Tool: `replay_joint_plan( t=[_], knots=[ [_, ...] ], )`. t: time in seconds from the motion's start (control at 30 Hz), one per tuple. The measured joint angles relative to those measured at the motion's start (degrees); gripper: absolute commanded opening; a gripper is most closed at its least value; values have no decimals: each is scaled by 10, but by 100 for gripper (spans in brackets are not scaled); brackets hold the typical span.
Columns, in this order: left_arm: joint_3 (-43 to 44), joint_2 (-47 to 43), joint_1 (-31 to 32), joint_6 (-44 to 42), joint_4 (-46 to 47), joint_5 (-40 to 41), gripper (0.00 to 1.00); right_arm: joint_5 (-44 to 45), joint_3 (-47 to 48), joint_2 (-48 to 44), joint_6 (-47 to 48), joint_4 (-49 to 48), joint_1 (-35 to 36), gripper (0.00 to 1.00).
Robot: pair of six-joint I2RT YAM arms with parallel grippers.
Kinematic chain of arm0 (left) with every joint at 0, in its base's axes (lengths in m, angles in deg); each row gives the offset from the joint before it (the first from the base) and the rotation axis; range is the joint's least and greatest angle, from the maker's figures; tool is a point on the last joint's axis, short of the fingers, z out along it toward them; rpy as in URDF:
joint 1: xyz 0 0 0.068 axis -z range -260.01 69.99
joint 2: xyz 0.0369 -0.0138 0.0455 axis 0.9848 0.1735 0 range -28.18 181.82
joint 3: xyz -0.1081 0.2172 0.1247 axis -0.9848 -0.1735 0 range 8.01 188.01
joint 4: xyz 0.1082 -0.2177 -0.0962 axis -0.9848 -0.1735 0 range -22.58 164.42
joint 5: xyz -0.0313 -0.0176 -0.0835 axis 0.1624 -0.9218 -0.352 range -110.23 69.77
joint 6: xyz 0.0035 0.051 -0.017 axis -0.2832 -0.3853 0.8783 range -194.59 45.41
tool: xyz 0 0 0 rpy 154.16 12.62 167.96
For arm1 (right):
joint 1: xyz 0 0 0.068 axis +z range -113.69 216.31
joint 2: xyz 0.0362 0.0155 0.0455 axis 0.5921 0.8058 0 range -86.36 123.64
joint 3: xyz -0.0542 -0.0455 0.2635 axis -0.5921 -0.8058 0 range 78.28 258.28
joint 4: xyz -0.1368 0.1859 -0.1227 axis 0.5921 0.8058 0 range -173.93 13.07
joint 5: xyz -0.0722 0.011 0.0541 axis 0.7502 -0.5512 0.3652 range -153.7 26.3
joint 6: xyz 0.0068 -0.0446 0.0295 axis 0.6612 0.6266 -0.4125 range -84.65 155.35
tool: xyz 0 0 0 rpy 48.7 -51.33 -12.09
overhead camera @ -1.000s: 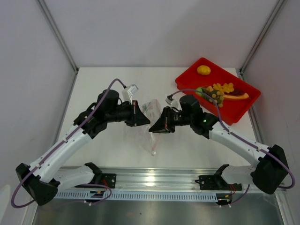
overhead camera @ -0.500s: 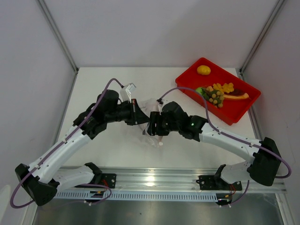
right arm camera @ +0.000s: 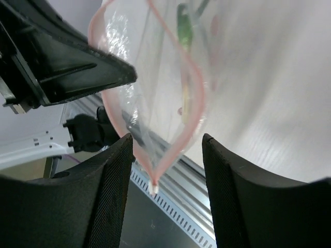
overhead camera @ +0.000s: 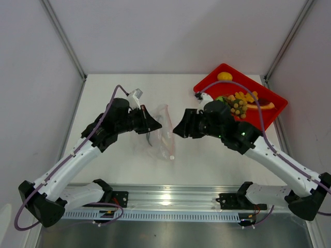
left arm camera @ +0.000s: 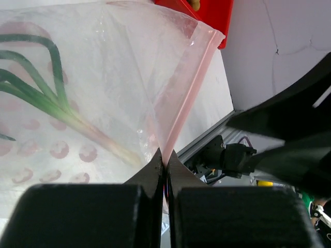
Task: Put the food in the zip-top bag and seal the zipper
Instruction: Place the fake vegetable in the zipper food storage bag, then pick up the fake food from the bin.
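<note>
Zip-top bag (overhead camera: 163, 129) stands mid-table, its zipper (left arm camera: 181, 98) edge pinched in the left gripper (left arm camera: 165, 161); right gripper (overhead camera: 178, 129) beside it, jaws apart, empty; food (overhead camera: 239, 103) waits in the red tray (overhead camera: 257, 129), so fetching a piece seems next.

My left fingers (left arm camera: 149, 182) pinch the clear zip-top bag (overhead camera: 164, 132), printed with green stalks and reddish dots, at its mouth edge over the middle of the tabletop (overhead camera: 207, 155). Its pink zipper (right arm camera: 192, 77) gapes in an open loop. The food (overhead camera: 240, 102) lies in the red tray (overhead camera: 269, 118) at far right, with the yellow fruit (overhead camera: 224, 76) apart at the tray's far end.
</note>
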Motion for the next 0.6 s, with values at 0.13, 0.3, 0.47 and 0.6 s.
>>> replay_joint_plan(
  t=[0.13, 0.3, 0.47, 0.6],
  knots=[
    [-2, 0, -7, 0, 2, 0, 1, 17, 21, -30, 14, 38, -82, 57],
    [-27, -1, -8, 4, 29, -13, 1, 19, 33, -14, 28, 48, -304, 58],
    [-54, -4, -9, 4, 33, -24, 1, 30, 21, 37, 21, 2, -487, 59],
    [-66, -19, -8, 3, 32, -25, 1, 53, 10, 92, -2, -42, -594, 59]
  ],
)
